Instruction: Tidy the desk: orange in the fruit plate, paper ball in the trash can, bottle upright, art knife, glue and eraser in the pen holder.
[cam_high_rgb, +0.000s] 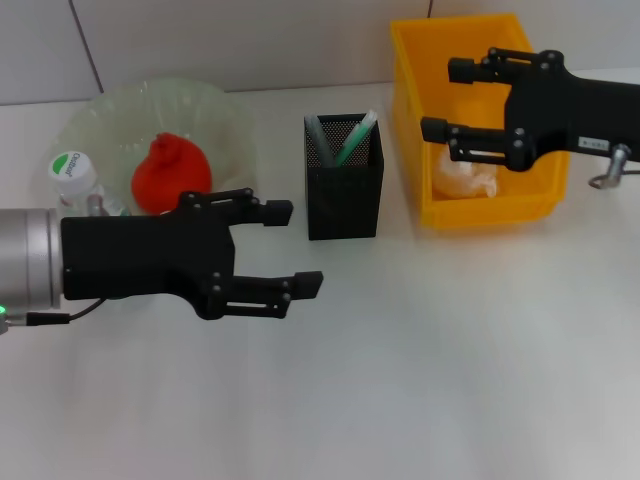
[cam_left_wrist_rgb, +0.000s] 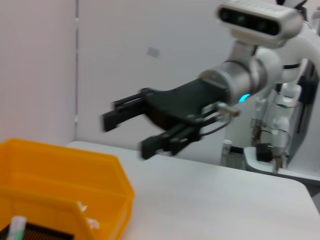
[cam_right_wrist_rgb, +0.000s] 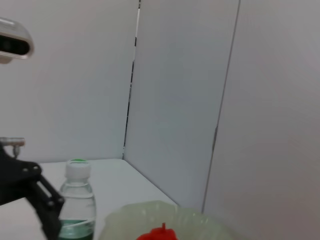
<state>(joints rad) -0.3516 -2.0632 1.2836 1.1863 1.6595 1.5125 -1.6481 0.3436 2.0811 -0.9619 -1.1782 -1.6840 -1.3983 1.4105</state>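
The orange (cam_high_rgb: 170, 172) lies in the translucent fruit plate (cam_high_rgb: 225, 115), also seen as the orange (cam_right_wrist_rgb: 161, 233) in the plate (cam_right_wrist_rgb: 200, 220). The bottle (cam_high_rgb: 72, 176) (cam_right_wrist_rgb: 77, 205) stands upright beside the plate. The paper ball (cam_high_rgb: 465, 180) rests in the yellow trash can (cam_high_rgb: 410, 120) (cam_left_wrist_rgb: 65, 172). Green and grey sticks (cam_high_rgb: 350, 140) stand in the black mesh pen holder (cam_high_rgb: 343, 200); I cannot tell art knife from glue, and the eraser is hidden. My left gripper (cam_high_rgb: 300, 248) hovers open in front of the plate. My right gripper (cam_high_rgb: 443, 100) (cam_left_wrist_rgb: 127, 136) hangs open over the trash can.
White tabletop (cam_high_rgb: 420, 380) stretches in front of the holder and trash can. A white wall (cam_high_rgb: 250, 40) closes the back. The pen holder stands between plate and trash can.
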